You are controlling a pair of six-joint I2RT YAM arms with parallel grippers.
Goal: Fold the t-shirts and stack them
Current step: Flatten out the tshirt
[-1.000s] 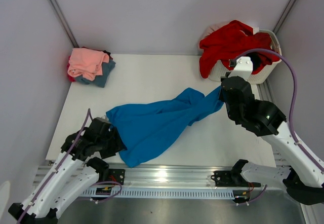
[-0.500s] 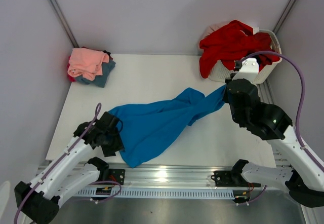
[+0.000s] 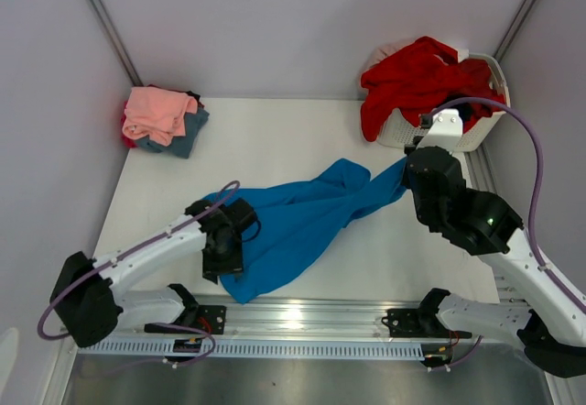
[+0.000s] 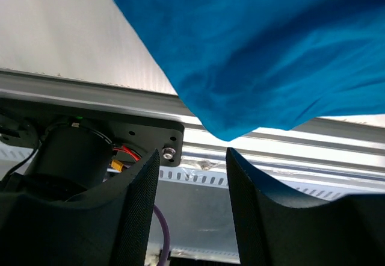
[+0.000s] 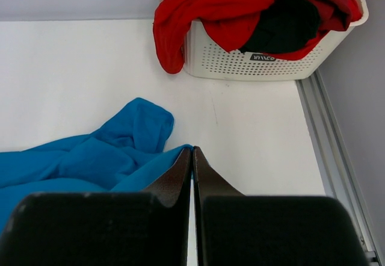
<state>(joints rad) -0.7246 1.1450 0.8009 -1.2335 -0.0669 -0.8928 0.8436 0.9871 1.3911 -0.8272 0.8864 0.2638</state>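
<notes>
The bright blue t-shirt (image 3: 293, 226) lies rumpled across the middle of the white table (image 3: 302, 139), its right end pinched in the closed fingers of the right gripper (image 5: 192, 151). The left gripper (image 4: 192, 154) is at the shirt's near left edge, fingers apart with nothing between them. A red t-shirt (image 3: 412, 75) drapes over the white basket (image 3: 403, 130) at the far right, and a salmon-topped pile of t-shirts (image 3: 163, 116) sits far left.

1. The bright blue t-shirt (image 3: 302, 217) is one plain colour, without print.
2. The red t-shirt (image 3: 412, 75) is plain too; the black t-shirt (image 5: 286, 22) shows beside it.
3. The basket (image 5: 228, 64) is white, dotted with rows of small holes.
4. The salmon pink t-shirt (image 3: 157, 112) tops a slate blue t-shirt (image 3: 188, 135).
5. The table (image 3: 275, 139) is white.
6. The left arm (image 3: 151, 249) and right arm (image 3: 526, 266) are white with black joints; the cable (image 3: 532, 158) is purple.
</notes>
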